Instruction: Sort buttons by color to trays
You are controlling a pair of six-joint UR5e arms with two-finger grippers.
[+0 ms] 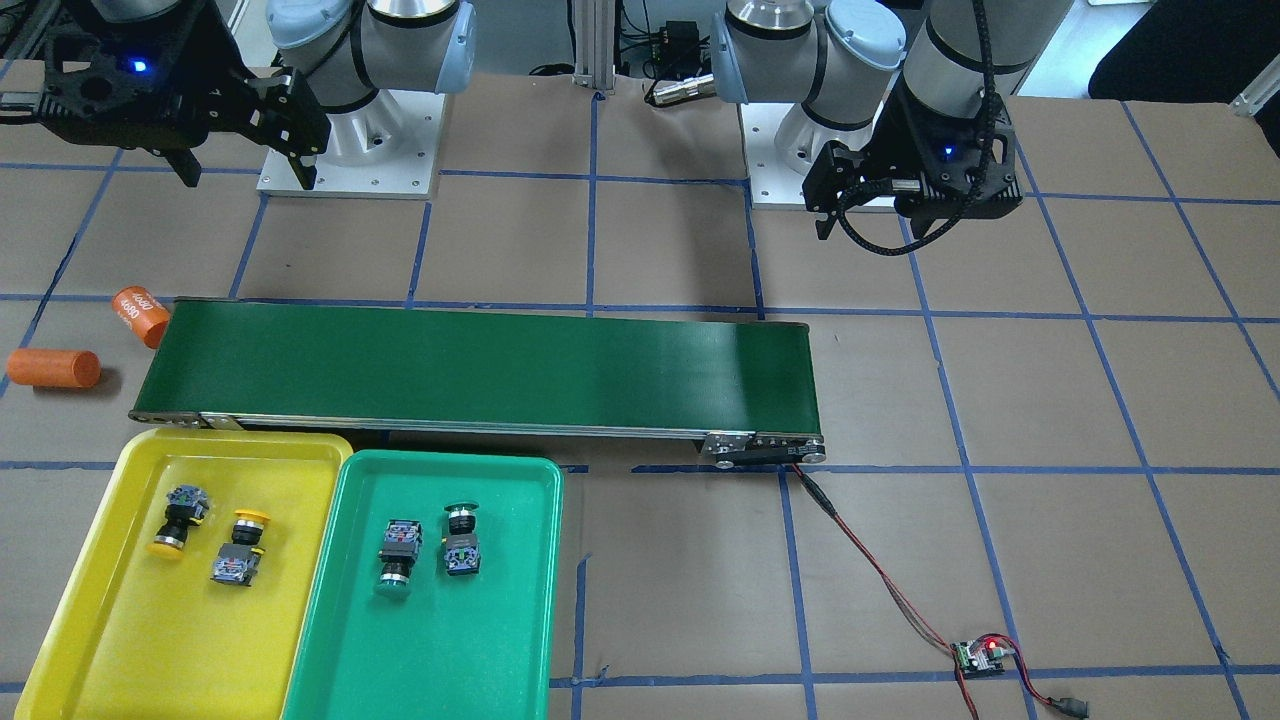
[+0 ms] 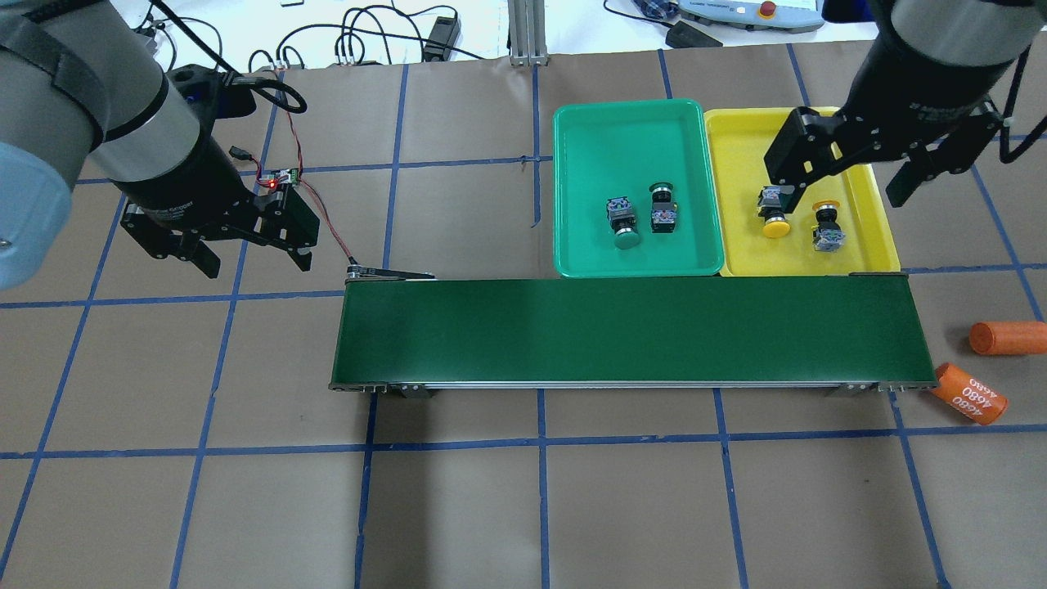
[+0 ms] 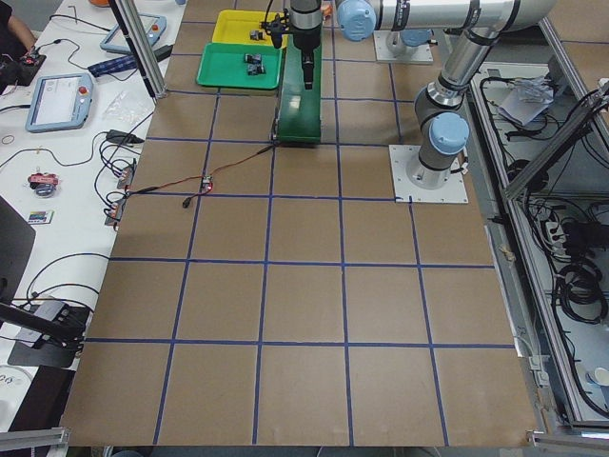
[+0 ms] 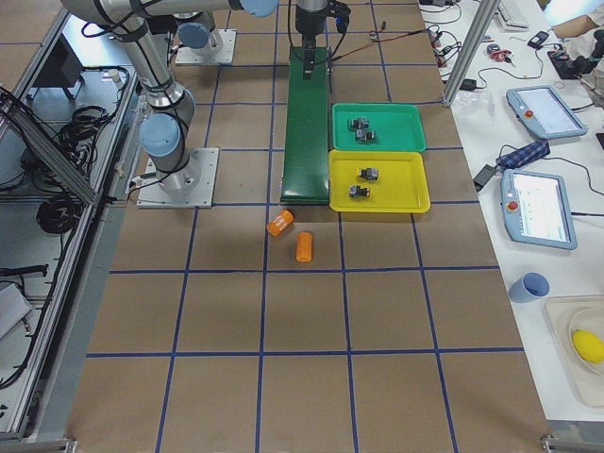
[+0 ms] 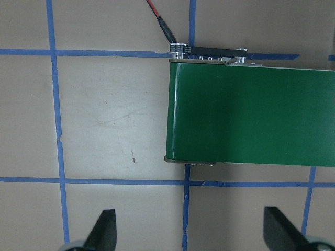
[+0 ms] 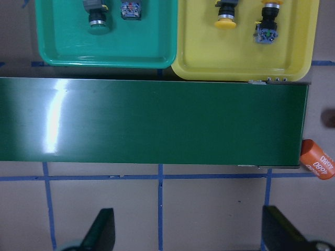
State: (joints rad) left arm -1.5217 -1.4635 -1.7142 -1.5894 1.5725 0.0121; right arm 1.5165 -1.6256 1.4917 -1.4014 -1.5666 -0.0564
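Two yellow-capped buttons [image 1: 178, 520] [image 1: 240, 548] lie on their sides in the yellow tray [image 1: 150, 640]. Two green-capped buttons [image 1: 398, 555] [image 1: 461, 540] lie in the green tray [image 1: 430, 650] beside it. The overhead view shows the same: green-capped buttons [image 2: 624, 221] in the green tray [image 2: 630, 139], yellow-capped buttons [image 2: 826, 225] in the yellow tray [image 2: 744, 147]. My right gripper [image 2: 847, 184] hangs high over the conveyor belt, open and empty, as its wrist view [image 6: 189, 232] confirms. My left gripper [image 2: 252, 262] is open and empty above bare table off the conveyor's end [image 5: 191, 232].
A long dark-green conveyor belt [image 2: 630, 331] runs across the middle with nothing on it. Two orange cylinders [image 2: 1008, 337] [image 2: 969, 394] lie off its end near the yellow tray. A small controller board [image 1: 980, 655] with red wires sits near the other end.
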